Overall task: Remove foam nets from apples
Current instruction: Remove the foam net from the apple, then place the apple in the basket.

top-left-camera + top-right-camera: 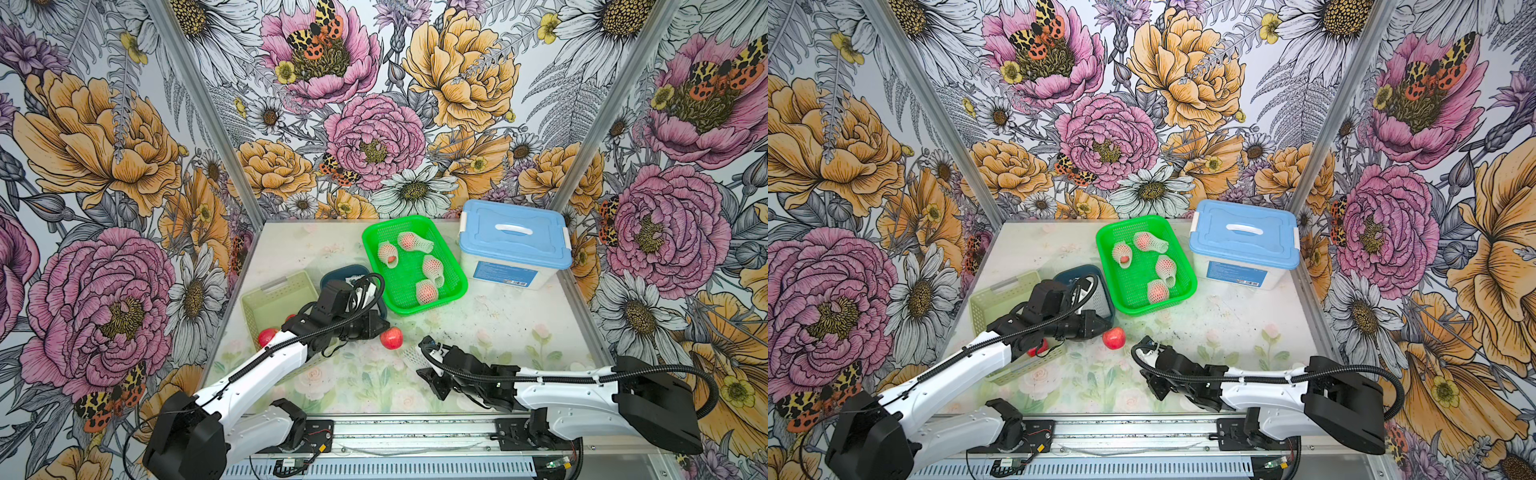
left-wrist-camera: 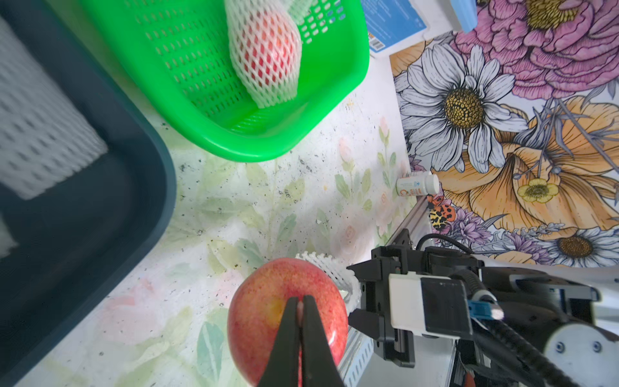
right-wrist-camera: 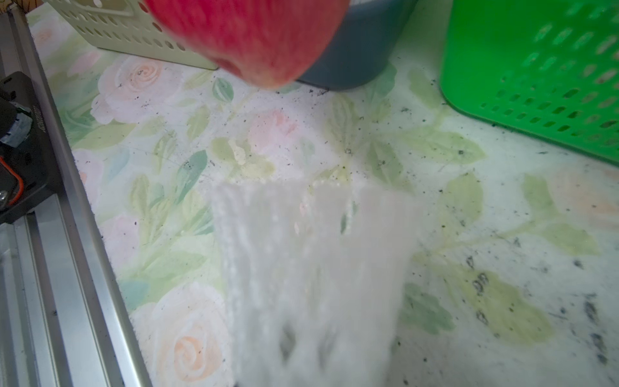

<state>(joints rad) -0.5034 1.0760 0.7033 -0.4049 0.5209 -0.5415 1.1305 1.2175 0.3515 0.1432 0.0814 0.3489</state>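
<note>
Your left gripper (image 2: 300, 301), jaws together, meets a bare apple (image 1: 391, 337) at frame centre. Your right gripper (image 2: 351, 292) clamps its net (image 3: 311, 268). Four netted apples (image 1: 427, 291) wait in the green basket (image 1: 428, 305), upper centre.

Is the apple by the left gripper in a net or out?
Out: the apple shows bare red skin; the right gripper holds an empty net.

The left arm (image 1: 266, 365) is reaching forward, its left gripper (image 2: 300, 303) pinching shut on what seems to be the stem of an apple (image 2: 261, 301), while the right arm (image 1: 552, 390) is stretching low and inward, its right gripper (image 2: 351, 292) clamping a foam net (image 2: 321, 263).
</note>
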